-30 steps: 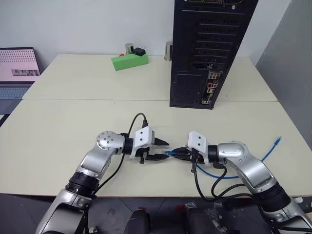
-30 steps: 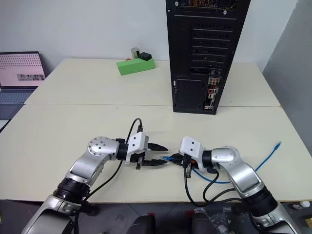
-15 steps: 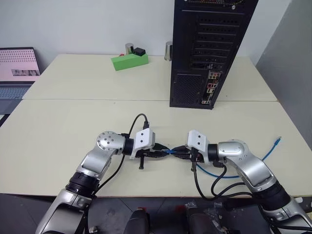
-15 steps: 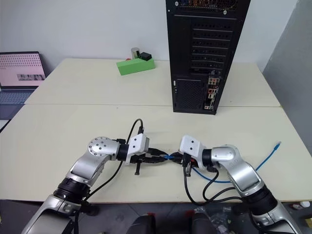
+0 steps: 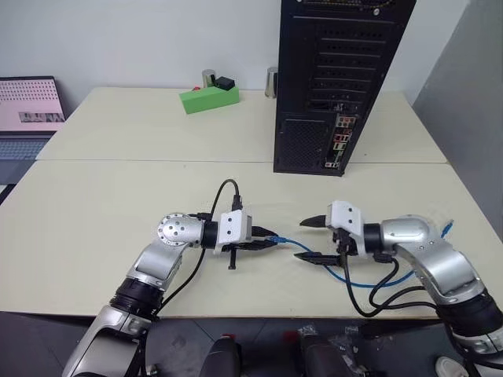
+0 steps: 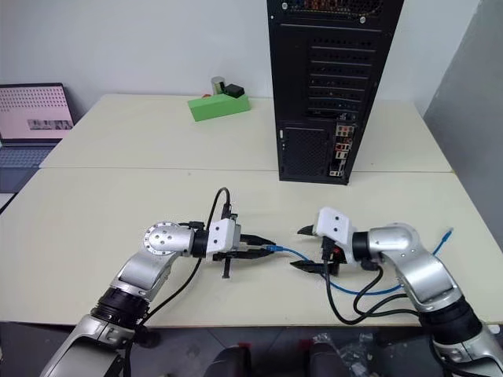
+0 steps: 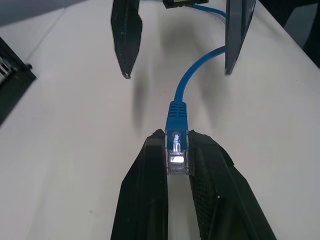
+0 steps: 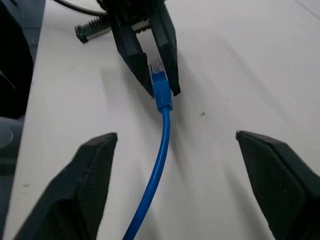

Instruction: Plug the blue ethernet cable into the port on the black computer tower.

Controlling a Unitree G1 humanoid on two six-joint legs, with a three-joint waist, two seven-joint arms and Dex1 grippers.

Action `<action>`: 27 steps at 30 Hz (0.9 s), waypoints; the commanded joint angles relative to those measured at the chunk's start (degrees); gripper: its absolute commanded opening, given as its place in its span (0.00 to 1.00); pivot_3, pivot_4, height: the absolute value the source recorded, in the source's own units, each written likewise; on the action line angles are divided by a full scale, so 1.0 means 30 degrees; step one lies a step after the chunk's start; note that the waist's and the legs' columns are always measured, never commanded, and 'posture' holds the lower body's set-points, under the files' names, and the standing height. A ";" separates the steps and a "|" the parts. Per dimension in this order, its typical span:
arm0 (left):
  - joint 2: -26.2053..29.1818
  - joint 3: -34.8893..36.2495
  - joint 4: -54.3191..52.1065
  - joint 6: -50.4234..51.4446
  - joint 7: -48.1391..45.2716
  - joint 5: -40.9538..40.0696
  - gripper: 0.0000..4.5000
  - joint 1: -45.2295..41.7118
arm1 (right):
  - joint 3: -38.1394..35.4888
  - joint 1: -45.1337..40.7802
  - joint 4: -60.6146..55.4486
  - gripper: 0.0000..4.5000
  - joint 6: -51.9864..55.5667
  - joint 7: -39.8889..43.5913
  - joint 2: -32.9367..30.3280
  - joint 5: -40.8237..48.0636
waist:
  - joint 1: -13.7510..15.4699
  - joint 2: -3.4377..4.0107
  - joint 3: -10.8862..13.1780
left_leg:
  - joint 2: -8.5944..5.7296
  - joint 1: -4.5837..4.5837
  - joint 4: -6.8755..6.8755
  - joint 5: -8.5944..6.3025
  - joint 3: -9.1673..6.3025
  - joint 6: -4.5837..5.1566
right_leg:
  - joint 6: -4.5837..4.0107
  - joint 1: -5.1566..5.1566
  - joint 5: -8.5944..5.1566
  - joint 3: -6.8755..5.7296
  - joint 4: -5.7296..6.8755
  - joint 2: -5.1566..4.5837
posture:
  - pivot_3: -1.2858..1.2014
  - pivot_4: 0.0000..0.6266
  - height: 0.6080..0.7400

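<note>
Over pale table, left fingers pinch blue ethernet cable plug level, aimed rightward; right fingers wide.

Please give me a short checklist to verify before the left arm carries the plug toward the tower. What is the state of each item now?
1. Left gripper shut on the plug of the cable: ok, the clear plug sits between its fingers.
2. Right gripper open and off the cable: ok; the cord runs free between its fingers.
3. Plug straight in the grip: ok; it lies in line with the fingers.
4. Cord free of knots: cannot tell; part of it runs behind the right arm.
5. Way to the tower free: ok, bare table between.
6. Port located on the tower: cannot tell; the sockets are too small to tell.
</note>
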 commanded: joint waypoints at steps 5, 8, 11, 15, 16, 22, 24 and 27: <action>-0.0810 0.0550 0.4310 -1.3568 0.4917 0.4191 0.07 -0.0631 | -0.2216 0.0090 -0.0710 0.97 0.4055 -0.1771 0.2109 0.4331 | 0.0025 -0.0001 0.0000 | -0.0002 0.0000 0.0006 0.0000 -0.0003 0.0000 | -0.0001 0.0006 0.0002 -0.0002 -0.0001 -0.0003 | 0.52 0.24 1.00; -0.0780 0.0548 0.5318 -1.6023 0.6333 0.5087 0.07 -0.1001 | -0.2494 -0.0078 -0.0560 0.97 0.5040 -0.2570 0.2950 0.5110 | 0.0025 0.0000 0.0000 | -0.0003 -0.0001 0.0006 0.0000 -0.0004 0.0000 | 0.0000 0.0007 0.0002 -0.0004 0.0001 -0.0002 | 0.52 0.24 1.00; -0.0740 0.0732 0.6207 -1.7230 0.7833 0.6125 0.07 -0.1333 | -0.2723 -0.0180 -0.0519 0.97 0.5780 -0.3152 0.3526 0.5868 | 0.0043 0.0000 -0.0001 | -0.0012 -0.0006 0.0007 0.0000 -0.0003 0.0000 | 0.0003 0.0008 0.0004 -0.0007 0.0000 -0.0010 | 0.52 0.24 1.00; -0.0548 0.0738 0.6797 -1.8053 0.9331 0.7209 0.07 -0.1615 | -0.2931 -0.0241 -0.0405 0.97 0.6308 -0.3605 0.3808 0.6460 | 0.0029 0.0000 0.0000 | -0.0011 -0.0005 0.0005 0.0000 -0.0005 0.0001 | 0.0007 0.0006 0.0002 -0.0011 0.0001 -0.0007 | 0.52 0.24 1.00; -0.0502 0.0768 0.6869 -1.8211 0.9702 0.7522 0.07 -0.1677 | -0.2975 -0.0265 -0.0397 0.97 0.6404 -0.3679 0.3842 0.6592 | 0.0024 0.0000 -0.0001 | -0.0011 -0.0004 0.0005 0.0000 -0.0004 0.0000 | 0.0007 0.0006 0.0002 -0.0011 0.0001 -0.0007 | 0.52 0.24 1.00; -0.0246 0.0564 0.7305 -1.8411 1.1366 0.8527 0.07 -0.1964 | -0.3000 -0.0354 -0.0376 0.87 0.6736 -0.3996 0.3862 0.7084 | 0.0024 0.0001 0.0000 | -0.0012 -0.0004 0.0004 0.0000 -0.0004 0.0001 | 0.0008 0.0006 0.0003 -0.0014 0.0004 -0.0007 | 0.52 0.24 1.00; -0.0163 0.0461 0.7370 -1.8482 1.1790 0.8772 0.07 -0.2026 | -0.2932 -0.0345 -0.0346 0.76 0.6721 -0.4117 0.3836 0.7145 | 0.0012 0.0001 -0.0001 | -0.0011 -0.0003 0.0004 0.0000 -0.0004 0.0000 | 0.0008 0.0006 0.0003 -0.0013 0.0004 -0.0007 | 0.52 0.24 1.00; -0.0106 0.0325 0.7355 -1.8531 1.2324 0.9069 0.07 -0.2047 | -0.2836 -0.0337 -0.0298 0.60 0.6640 -0.4295 0.3866 0.7127 | 0.0013 0.0001 -0.0001 | -0.0011 -0.0004 0.0004 0.0000 -0.0004 0.0000 | 0.0008 0.0005 0.0003 -0.0015 0.0006 -0.0007 | 0.52 0.24 1.00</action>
